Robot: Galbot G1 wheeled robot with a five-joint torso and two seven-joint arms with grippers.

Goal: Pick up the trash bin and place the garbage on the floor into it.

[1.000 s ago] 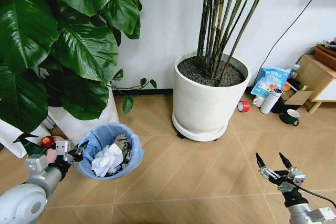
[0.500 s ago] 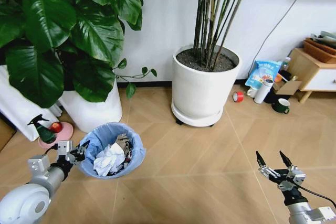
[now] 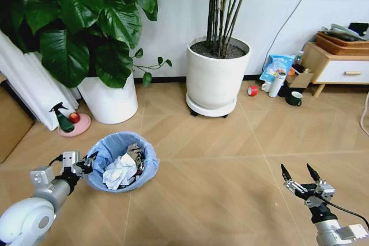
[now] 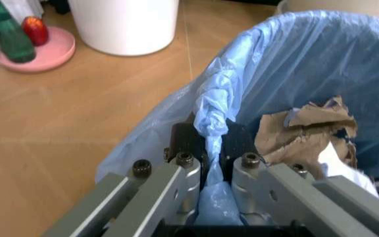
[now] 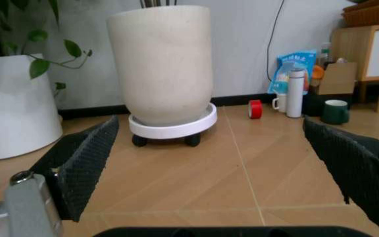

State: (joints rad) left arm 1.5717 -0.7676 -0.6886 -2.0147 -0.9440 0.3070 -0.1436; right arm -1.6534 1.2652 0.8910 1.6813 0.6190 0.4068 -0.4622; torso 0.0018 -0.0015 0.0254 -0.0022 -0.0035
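At nine o'clock your left gripper (image 3: 86,162) is clenched on the rim of the one small round trash bin lined with a crinkled light-blue plastic bag (image 3: 124,145); its jaws pinch the bag fold. The bin sits at about eight o'clock, holding crumpled white paper wads (image 3: 119,171) and a grey-brown wrapper (image 4: 306,129). Two large white plant pots (image 3: 212,78) stand on the pale wooden floor (image 3: 219,159) against a white wall. At four o'clock your right gripper (image 3: 299,176) hangs spread, holding nothing.
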